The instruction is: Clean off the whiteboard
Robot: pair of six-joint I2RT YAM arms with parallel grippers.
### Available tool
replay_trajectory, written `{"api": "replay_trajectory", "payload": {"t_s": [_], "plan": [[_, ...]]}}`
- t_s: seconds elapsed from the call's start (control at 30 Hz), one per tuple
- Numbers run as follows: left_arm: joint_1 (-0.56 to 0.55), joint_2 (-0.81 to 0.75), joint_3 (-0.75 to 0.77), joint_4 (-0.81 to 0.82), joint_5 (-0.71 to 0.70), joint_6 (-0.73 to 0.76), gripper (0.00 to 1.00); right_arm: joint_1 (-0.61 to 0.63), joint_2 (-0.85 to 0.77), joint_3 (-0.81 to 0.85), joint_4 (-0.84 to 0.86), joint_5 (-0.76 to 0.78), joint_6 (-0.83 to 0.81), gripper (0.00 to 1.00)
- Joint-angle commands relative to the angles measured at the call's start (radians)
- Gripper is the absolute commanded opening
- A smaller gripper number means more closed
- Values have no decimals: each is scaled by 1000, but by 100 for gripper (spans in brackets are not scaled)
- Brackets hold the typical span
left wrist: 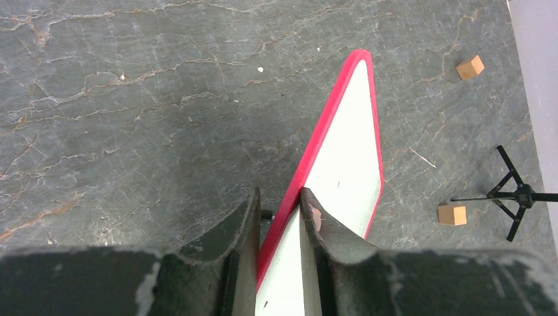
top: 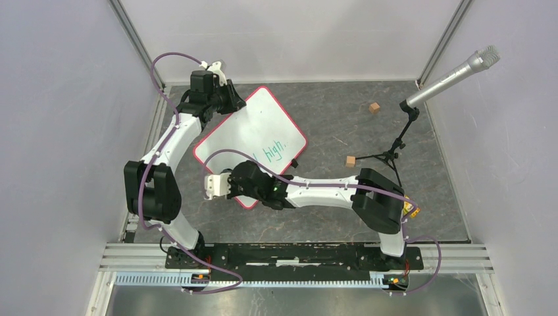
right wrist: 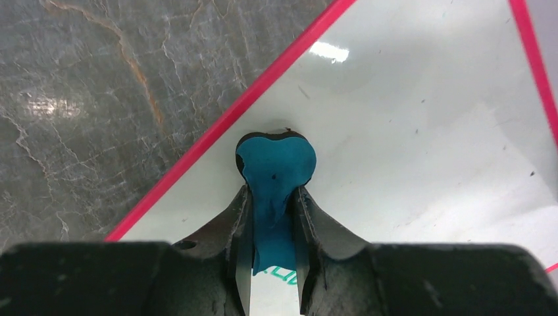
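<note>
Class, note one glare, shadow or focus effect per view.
Top external: even light, writing on the whiteboard legible. Left wrist: shadow on the table ahead of the left gripper. Right wrist: glare patch on the whiteboard, shadow rimming the blue pad.

Two wooden cubes (top: 351, 161) sit near a tripod microphone (top: 454, 74).

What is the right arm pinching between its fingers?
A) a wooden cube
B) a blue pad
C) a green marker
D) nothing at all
B: the right wrist view shows the right fingers shut on a blue pad, which is held over the whiteboard.
</note>
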Motion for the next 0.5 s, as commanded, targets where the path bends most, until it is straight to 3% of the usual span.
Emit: {"api": "replay_trajectory", "payload": {"t_s": [0.0,0.3,0.47], "plan": [[-14,-10,28,-37,14,-25,20,-71,-38,-64,34,40,81,27],[-14,0,29,-33,30,-32,20,-252,-234,-340,409,23,423,28],[-14,0,29,-32,31,-31,20,-359,-234,-364,450,-89,551,28]]}}
